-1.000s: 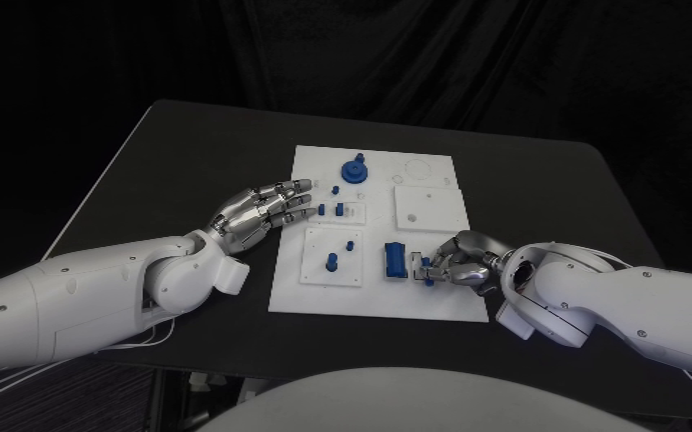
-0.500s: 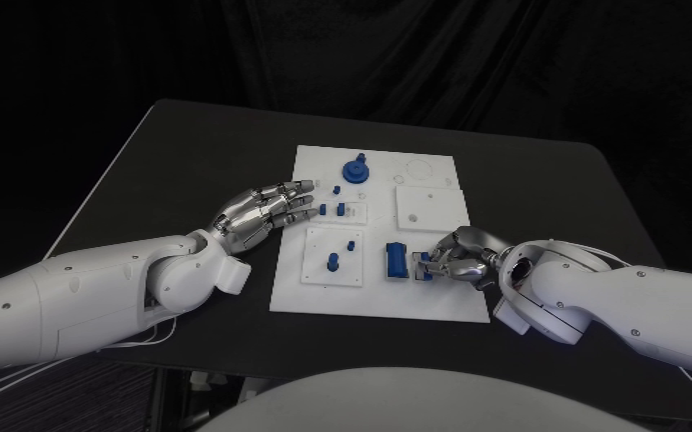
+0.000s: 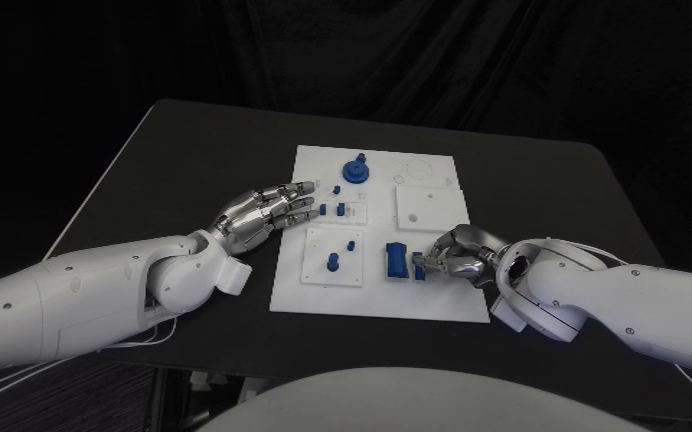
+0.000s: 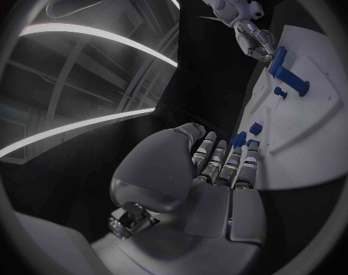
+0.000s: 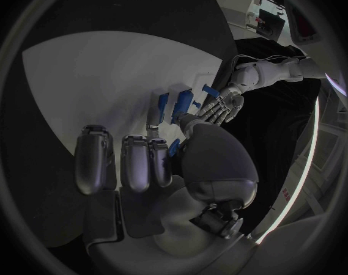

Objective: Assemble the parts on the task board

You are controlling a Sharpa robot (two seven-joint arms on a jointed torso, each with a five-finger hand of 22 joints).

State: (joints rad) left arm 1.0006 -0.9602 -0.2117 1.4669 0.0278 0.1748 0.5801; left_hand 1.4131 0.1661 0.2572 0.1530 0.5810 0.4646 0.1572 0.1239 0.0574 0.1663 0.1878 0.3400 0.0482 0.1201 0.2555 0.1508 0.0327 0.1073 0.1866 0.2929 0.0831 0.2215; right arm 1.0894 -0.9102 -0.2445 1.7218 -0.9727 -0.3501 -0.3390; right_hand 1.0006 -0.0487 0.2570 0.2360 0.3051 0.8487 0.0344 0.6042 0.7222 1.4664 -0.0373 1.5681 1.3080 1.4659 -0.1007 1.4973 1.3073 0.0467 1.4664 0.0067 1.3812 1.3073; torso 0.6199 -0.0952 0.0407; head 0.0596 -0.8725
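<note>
White board: I see the board (image 3: 382, 237) lying flat mid-table (image 3: 173, 152), long side running away from me.
Blue knob: round part with an upright stem (image 3: 355, 168) stands near the board's far edge.
Small pegs: a few blue pegs (image 3: 339, 210) stand in the left-middle inset, just beyond the left fingertips.
Near-left inset: two peg parts stand upright in the square plate nearest me on the left.
Blue block: tall rectangular block (image 3: 394, 260) stands at the near centre of the board, just beside the right hand.
Left hand: left hand (image 3: 264, 211) sits at the board's left edge, fingers extended side by side and pointing at the small pegs; I see nothing held. From the left wrist view the fingertips (image 4: 233, 159) lie just short of two pegs (image 4: 246, 137); whether they touch the board I cannot tell.
Right hand: right hand (image 3: 459, 258) rests on the board's near-right part, fingers curled in toward the block. A small blue piece (image 5: 174, 145) shows between the thumb and the curled fingers (image 5: 136, 159) in the right wrist view; I read it as pinched, though the contact itself is partly hidden.
Hands: well apart, board between them.
</note>
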